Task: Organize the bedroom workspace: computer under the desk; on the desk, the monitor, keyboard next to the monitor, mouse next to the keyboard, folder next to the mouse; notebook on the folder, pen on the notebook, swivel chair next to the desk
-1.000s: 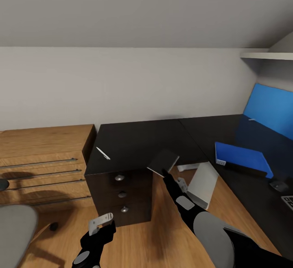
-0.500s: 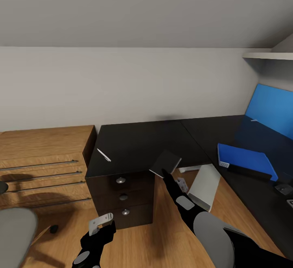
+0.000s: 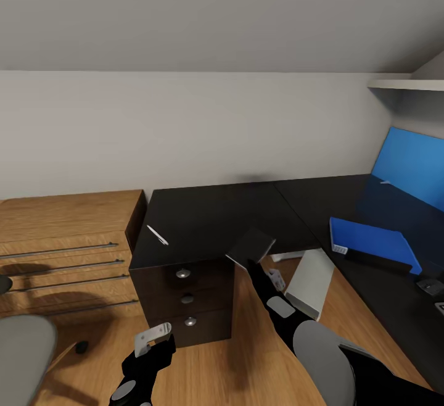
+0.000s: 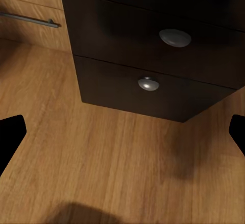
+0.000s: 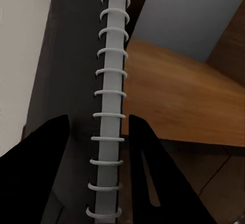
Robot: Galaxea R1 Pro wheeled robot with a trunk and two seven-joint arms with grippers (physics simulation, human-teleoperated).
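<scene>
My right gripper (image 3: 251,265) is shut on a dark spiral notebook (image 3: 250,244), held just off the front edge of the black desk (image 3: 209,211). In the right wrist view the notebook's white coil spine (image 5: 109,106) runs between the black fingers (image 5: 47,157). A white pen (image 3: 156,234) lies on the desk's left part. The blue folder (image 3: 372,242) lies on the desk's right wing before the blue monitor (image 3: 410,168). A pale computer (image 3: 309,282) leans under the desk. The mouse (image 3: 427,284) and keyboard (image 3: 439,307) sit at the right edge. My left gripper (image 3: 153,339) hangs open over the floor.
The desk's drawer unit (image 4: 153,55) with round knobs stands just ahead of my left gripper. A wooden dresser (image 3: 65,245) stands left of the desk. The grey swivel chair (image 3: 21,347) is at the lower left. A white shelf (image 3: 404,85) hangs at upper right.
The whole view has shifted slightly, so the camera moved. The notebook stays in my right gripper at the desk's edge, and the left arm has not moved.
</scene>
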